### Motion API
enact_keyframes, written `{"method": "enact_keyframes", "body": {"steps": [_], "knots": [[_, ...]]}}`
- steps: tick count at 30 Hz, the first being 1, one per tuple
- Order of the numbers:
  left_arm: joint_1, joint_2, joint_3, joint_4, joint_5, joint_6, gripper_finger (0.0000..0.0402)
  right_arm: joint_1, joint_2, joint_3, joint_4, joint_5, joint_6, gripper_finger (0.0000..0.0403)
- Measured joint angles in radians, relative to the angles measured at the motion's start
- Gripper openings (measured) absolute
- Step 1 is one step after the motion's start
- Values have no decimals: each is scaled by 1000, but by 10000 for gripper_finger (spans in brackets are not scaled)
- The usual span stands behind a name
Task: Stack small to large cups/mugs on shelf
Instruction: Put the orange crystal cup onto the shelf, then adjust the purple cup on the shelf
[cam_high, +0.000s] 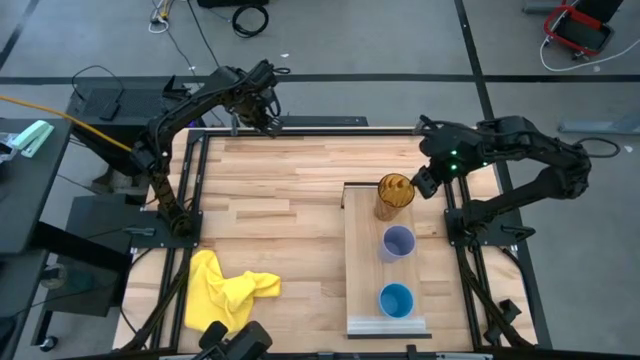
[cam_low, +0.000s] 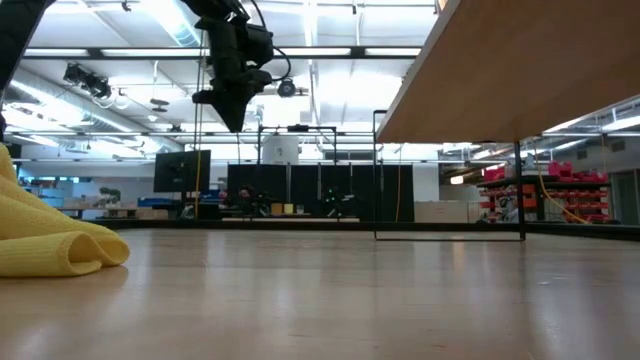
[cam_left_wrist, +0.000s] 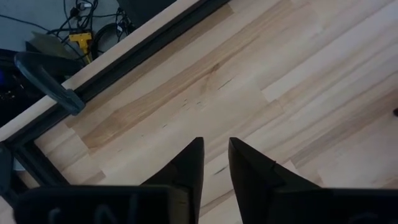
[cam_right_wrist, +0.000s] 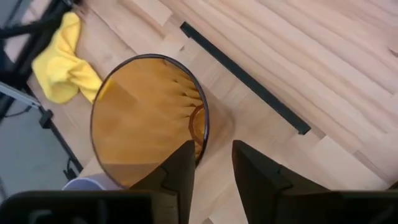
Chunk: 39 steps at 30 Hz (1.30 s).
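Observation:
The amber tumbler stands upright on the far end of the pale shelf. It also shows in the right wrist view. The lavender cup and the blue cup stand on their bases in a row nearer on the shelf. My right gripper is at the tumbler's right rim and is still part open. My left gripper hangs part open and empty above the table's far edge, left of the shelf. It also shows in the low view. The low view sees the shelf from below, so the cups are hidden there. My right gripper has the tumbler's rim on its right side, with one finger inside the cup and the other outside the wall. The fingers come from above, slanting in from the table's right. The tumbler stays upright with its base on the shelf.
A crumpled yellow cloth lies at the table's near left, also in the low view. The shelf stands raised on thin black legs. Bare butcher-block top lies between the cloth and the shelf.

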<state>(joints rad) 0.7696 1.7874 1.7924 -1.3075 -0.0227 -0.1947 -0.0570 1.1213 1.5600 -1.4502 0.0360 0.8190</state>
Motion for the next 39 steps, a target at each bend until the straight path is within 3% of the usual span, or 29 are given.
{"method": "enact_keyframes", "body": {"steps": [6,10,18,22,31,39], "knots": [[0,0,0,0,0,-12,93,3,-74,0,-7,-24,83,129],[-5,0,0,-5,1,-34,94,65,-124,1,-119,-39,211,126],[-41,0,0,-6,2,-61,91,343,-169,-108,-122,23,400,45],[-57,0,0,-6,2,-75,95,448,-164,-216,-29,62,417,7],[-74,0,0,-6,2,-107,90,570,-151,-365,195,137,465,4],[-79,0,0,-5,3,-115,95,599,-109,-388,278,148,465,3]]}}
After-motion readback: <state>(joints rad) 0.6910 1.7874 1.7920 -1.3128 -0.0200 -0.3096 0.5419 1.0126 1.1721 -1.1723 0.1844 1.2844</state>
